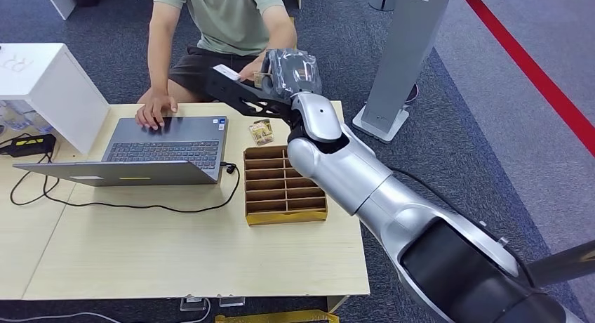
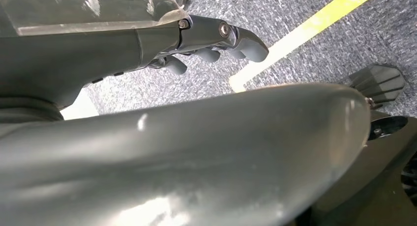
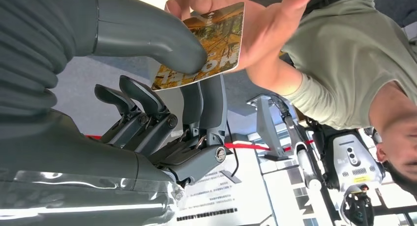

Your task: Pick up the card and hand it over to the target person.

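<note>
Two hands: the left hand (image 2: 216,39) hangs over grey speckled carpet, its smooth dark fingers extended, only slightly bent, with nothing in them.
White box (image 1: 49,84): plain and angular, at the table's left end.
Laptop (image 1: 165,144): flat grey, open; a person's hand (image 1: 156,112) rests on its keyboard.
Table (image 1: 175,253): pale wood, matte.
Organizer (image 1: 284,186): rectangular, gold-edged, brown slots in rows.
Right hand (image 1: 242,91): stretched out over the table's far edge toward the person (image 1: 224,21).
Card (image 3: 209,46): thin, glossy, autumn-coloured print; pinched between thick grey thumb and dark fingers, and the person's palm (image 3: 260,27) touches its far edge.
</note>
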Available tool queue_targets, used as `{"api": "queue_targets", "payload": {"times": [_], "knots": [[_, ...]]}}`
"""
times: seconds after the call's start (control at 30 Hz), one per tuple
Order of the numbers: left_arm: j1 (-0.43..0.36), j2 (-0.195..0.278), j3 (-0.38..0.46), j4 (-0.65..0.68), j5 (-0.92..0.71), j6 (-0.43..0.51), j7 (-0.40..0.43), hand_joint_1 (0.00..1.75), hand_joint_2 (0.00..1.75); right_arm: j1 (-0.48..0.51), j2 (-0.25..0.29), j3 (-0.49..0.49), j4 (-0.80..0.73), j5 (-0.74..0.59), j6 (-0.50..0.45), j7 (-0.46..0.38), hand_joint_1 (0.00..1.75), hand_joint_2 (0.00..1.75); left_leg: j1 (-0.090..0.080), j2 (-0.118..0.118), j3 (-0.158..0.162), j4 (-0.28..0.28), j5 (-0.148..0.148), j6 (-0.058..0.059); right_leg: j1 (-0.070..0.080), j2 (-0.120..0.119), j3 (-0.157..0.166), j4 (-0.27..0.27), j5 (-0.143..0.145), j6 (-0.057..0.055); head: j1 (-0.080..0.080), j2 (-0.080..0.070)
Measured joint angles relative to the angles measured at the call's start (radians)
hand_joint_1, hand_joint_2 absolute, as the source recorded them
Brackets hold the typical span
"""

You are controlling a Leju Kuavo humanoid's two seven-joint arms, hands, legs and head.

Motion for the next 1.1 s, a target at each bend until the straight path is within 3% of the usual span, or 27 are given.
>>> {"api": "queue_targets", "payload": {"times": [0.37,0.4,0.5,0.53,0.63,0.83,0.97,1.1], "knots": [[-0.005,0.002,-0.018,-0.001,-0.003,-0.012,0.006,0.00,0.00,0.012,-0.010,-0.009,0.018,-0.003,-0.005,-0.001,1.75,1.75,0.000,0.000,-0.002,0.001,0.000,0.000,0.000,0.000,-0.002,0.001,0.000,0.000,0.000,0.000],[-0.005,0.001,-0.026,-0.001,-0.003,-0.016,0.004,0.00,0.00,0.013,-0.011,-0.011,0.021,-0.002,-0.003,-0.002,1.31,1.75,0.000,0.000,-0.002,0.001,0.000,0.000,0.000,0.000,-0.002,0.000,0.000,0.000,0.000,0.000],[-0.007,-0.002,-0.044,-0.001,-0.002,-0.027,-0.006,0.00,1.31,0.015,-0.013,-0.015,0.026,-0.001,-0.007,-0.006,0.00,1.75,0.000,-0.001,-0.002,0.001,0.000,0.000,0.000,-0.001,-0.002,0.001,0.000,0.000,0.000,0.000],[-0.008,-0.003,-0.042,-0.002,-0.001,-0.026,-0.009,0.00,1.31,0.013,-0.016,-0.016,0.025,0.000,-0.010,-0.006,0.00,1.75,0.000,-0.001,-0.002,0.001,0.000,0.000,0.000,-0.001,-0.002,0.001,0.000,0.000,0.000,0.000],[-0.010,-0.003,-0.036,-0.002,0.002,-0.023,-0.014,0.00,0.00,0.003,-0.028,-0.019,0.006,0.004,-0.015,-0.007,0.00,1.75,0.000,-0.001,-0.003,0.002,0.000,0.000,0.000,-0.001,-0.002,0.001,-0.001,0.000,0.000,0.000],[-0.007,0.003,-0.028,-0.002,0.006,-0.021,-0.014,0.00,0.00,-0.027,-0.075,-0.033,-0.116,0.017,-0.011,0.004,0.00,1.75,0.000,-0.001,-0.005,0.003,-0.001,0.000,0.000,-0.001,-0.004,0.003,-0.001,0.000,0.000,0.000],[0.004,0.011,-0.016,-0.001,0.017,-0.012,-0.017,0.00,0.00,0.010,-0.162,-0.070,-0.416,-0.009,0.022,0.022,0.00,1.75,0.000,-0.001,-0.006,0.004,-0.001,0.000,0.000,-0.001,-0.005,0.003,-0.001,0.000,0.000,0.000],[0.014,0.017,-0.002,-0.002,0.026,-0.005,-0.024,0.00,0.00,0.119,-0.284,-0.124,-0.772,-0.097,0.072,0.024,0.00,1.75,0.001,-0.003,-0.006,0.004,-0.001,0.000,0.001,-0.003,-0.004,0.002,-0.001,0.001,0.000,0.000]]}}
